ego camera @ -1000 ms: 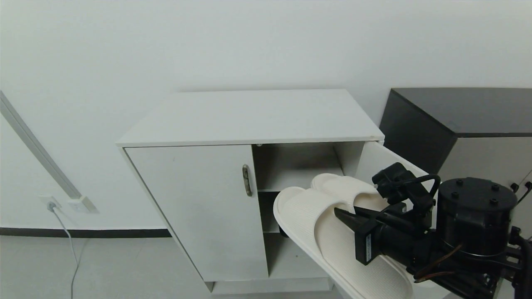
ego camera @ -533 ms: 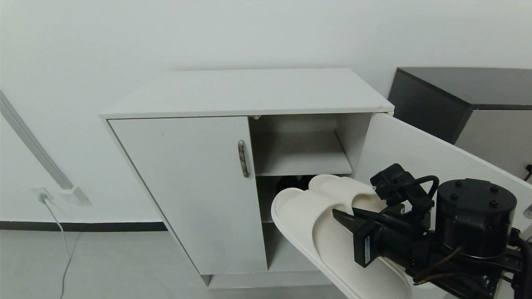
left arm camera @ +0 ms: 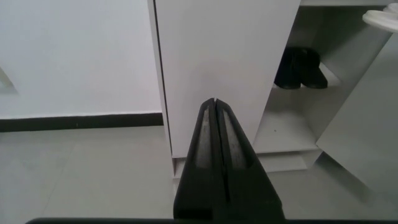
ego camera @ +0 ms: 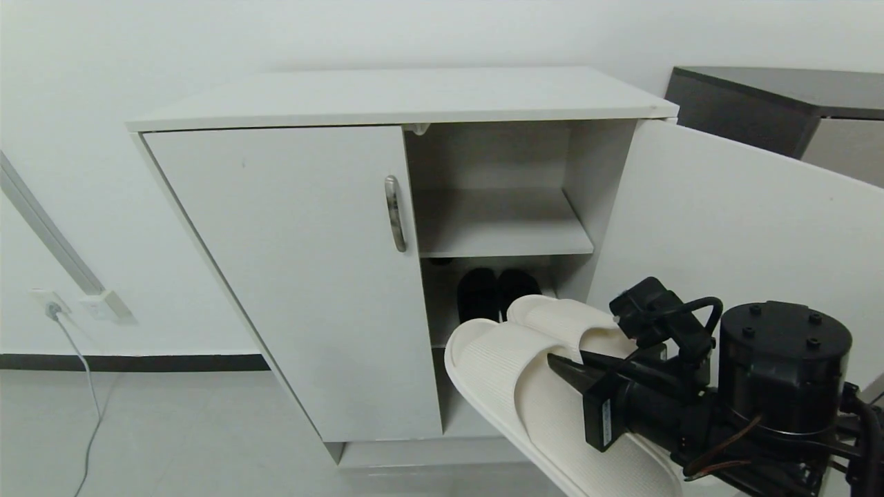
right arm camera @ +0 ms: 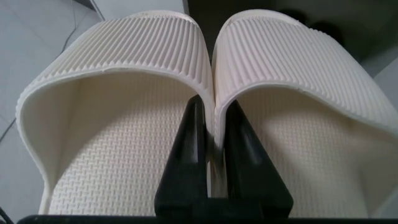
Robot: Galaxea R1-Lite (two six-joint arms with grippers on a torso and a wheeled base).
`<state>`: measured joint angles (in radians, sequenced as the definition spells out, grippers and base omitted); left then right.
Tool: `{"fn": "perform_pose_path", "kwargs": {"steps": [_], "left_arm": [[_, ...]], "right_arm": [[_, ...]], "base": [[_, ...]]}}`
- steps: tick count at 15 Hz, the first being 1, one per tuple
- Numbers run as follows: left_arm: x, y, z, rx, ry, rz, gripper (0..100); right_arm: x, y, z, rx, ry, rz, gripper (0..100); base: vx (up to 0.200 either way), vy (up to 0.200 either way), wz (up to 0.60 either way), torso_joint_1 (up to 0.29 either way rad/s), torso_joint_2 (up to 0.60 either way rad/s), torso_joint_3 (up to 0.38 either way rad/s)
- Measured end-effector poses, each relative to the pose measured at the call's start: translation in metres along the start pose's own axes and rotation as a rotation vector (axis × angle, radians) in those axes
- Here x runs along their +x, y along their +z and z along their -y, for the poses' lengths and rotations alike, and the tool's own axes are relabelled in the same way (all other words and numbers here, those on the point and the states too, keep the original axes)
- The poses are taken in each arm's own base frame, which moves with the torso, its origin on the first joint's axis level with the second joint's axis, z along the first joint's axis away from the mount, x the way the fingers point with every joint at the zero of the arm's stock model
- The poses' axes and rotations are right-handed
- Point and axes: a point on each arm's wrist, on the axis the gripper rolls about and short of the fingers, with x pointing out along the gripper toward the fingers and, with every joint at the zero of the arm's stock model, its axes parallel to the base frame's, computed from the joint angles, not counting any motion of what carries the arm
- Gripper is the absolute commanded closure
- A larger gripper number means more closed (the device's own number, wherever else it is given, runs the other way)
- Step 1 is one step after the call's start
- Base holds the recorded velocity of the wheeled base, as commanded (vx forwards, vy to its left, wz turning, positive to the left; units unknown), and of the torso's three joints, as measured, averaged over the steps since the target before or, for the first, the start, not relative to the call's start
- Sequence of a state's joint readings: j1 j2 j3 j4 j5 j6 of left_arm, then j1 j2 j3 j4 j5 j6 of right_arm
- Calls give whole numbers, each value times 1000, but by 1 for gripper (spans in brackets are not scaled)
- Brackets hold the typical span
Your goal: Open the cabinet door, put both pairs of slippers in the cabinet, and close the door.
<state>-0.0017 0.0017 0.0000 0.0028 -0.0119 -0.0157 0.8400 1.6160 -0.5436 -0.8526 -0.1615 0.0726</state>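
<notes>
Where the door stands open (head view): cabinet [ego camera: 400, 93] with right door [ego camera: 725, 221] swung wide, giving access; two black slippers [ego camera: 497, 293], one pair, on its second shelf; two white slippers [ego camera: 525, 373], one pair, held just outside.
Left wrist view: left end effector [left arm camera: 214, 106] pressed together, empty, facing the shut left door [left arm camera: 224, 50].
Right wrist view: right end effector [right arm camera: 211, 121] pinching both white slippers' inner edges, so one grasp carries the pair.

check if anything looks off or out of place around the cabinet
Nothing stands out. The right door of the cabinet is open, the black slippers sit side by side on the lower shelf, and the right gripper holds the white slippers pinched together in front of the opening.
</notes>
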Motion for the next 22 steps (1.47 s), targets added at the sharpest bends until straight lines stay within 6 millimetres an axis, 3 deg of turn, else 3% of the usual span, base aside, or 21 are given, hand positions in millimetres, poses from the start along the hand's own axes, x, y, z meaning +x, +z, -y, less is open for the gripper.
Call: {"fn": "perform_pose_path", "kwargs": {"steps": [4, 14, 17, 22], "left_arm": [[0, 0, 0, 0, -1, -1, 100], [0, 0, 0, 4, -2, 0, 100], [0, 0, 0, 4, -2, 0, 100], [0, 0, 0, 4, -2, 0, 100]], "right_arm": [[3, 0, 0, 3, 0, 17, 100], [15, -6, -1, 7, -42, 39, 100], [32, -4, -6, 26, -124, 52, 100], [82, 6, -21, 52, -428, 36, 100]], "base": [[0, 0, 0, -4, 322, 310], [0, 0, 0, 0, 9, 9], [0, 0, 0, 0, 0, 0], [0, 0, 0, 0, 0, 0]]}}
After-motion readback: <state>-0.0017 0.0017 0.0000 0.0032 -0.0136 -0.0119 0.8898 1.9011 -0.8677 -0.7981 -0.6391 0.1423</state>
